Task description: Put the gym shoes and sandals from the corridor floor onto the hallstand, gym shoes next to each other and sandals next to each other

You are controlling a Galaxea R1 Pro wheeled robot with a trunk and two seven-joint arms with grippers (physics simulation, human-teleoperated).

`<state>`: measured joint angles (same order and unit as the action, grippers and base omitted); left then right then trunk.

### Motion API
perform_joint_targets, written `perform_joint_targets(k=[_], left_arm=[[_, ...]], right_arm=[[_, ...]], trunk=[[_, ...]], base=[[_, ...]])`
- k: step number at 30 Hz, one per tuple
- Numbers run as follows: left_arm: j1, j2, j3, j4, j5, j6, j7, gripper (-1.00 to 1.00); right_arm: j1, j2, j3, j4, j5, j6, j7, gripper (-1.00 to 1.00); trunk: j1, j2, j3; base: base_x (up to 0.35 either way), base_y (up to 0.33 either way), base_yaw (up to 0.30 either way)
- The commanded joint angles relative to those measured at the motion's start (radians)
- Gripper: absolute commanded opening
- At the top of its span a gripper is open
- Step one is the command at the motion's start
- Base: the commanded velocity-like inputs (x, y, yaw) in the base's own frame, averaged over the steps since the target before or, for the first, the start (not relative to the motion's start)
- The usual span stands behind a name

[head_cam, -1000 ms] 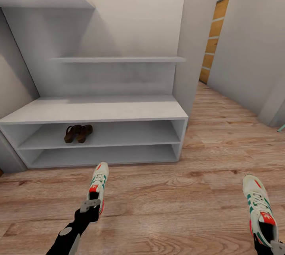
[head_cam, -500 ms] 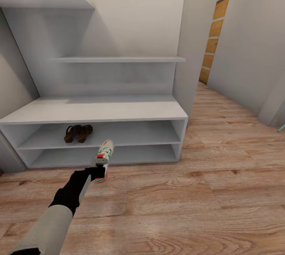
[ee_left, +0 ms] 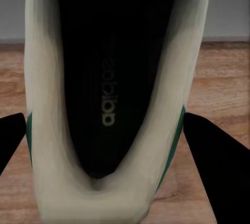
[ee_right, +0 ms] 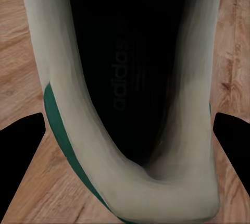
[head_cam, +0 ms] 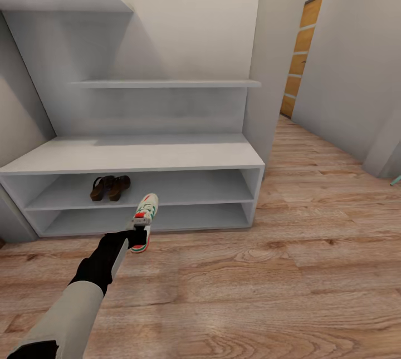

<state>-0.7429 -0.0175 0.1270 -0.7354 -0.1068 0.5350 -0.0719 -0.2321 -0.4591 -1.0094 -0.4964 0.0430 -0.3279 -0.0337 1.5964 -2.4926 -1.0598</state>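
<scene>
Left sneaker heading for the hallstand (head_cam: 133,156)

The left gripper (head_cam: 135,232), clamped on one gym shoe (head_cam: 143,217), has carried it forward off the corridor floor (head_cam: 250,292) to the lower shelves, near the two sandals (head_cam: 109,187) already racked; the right gripper (ee_right: 125,172) grips the other gym shoe (ee_right: 125,78), now dropped out of the head view

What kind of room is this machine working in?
Most likely a home entry corridor. A wide light-grey shoe rack with open shelves stands against the wall, a pair of dark brown sandals on its upper tier. Warm brown wood plank flooring runs toward a wooden door.
</scene>
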Motion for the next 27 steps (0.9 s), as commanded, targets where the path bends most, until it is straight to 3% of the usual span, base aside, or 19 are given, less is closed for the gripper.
perform_joint_targets(k=[1,21,27], left_arm=[[-0.001,-0.002,0.007,0.0,-0.01,0.005,-0.008,-1.0],[-0.006,-0.002,0.01,0.013,-0.009,0.001,0.006,-1.0],[-0.003,-0.003,0.01,0.006,-0.011,0.0,0.009,-1.0]], right_arm=[[-0.001,0.0,-0.003,-0.011,0.005,-0.003,-0.002,-1.0],[-0.001,0.002,-0.003,-0.04,0.005,-0.003,-0.003,-1.0],[-0.001,0.002,-0.003,-0.039,0.006,-0.003,-0.003,-1.0]], trunk=[[0.0,0.0,-0.001],[0.012,-0.012,-0.1],[0.012,-0.012,-0.106]], base=[[0.0,0.0,0.0],[0.0,0.0,0.062],[0.0,0.0,0.051]])
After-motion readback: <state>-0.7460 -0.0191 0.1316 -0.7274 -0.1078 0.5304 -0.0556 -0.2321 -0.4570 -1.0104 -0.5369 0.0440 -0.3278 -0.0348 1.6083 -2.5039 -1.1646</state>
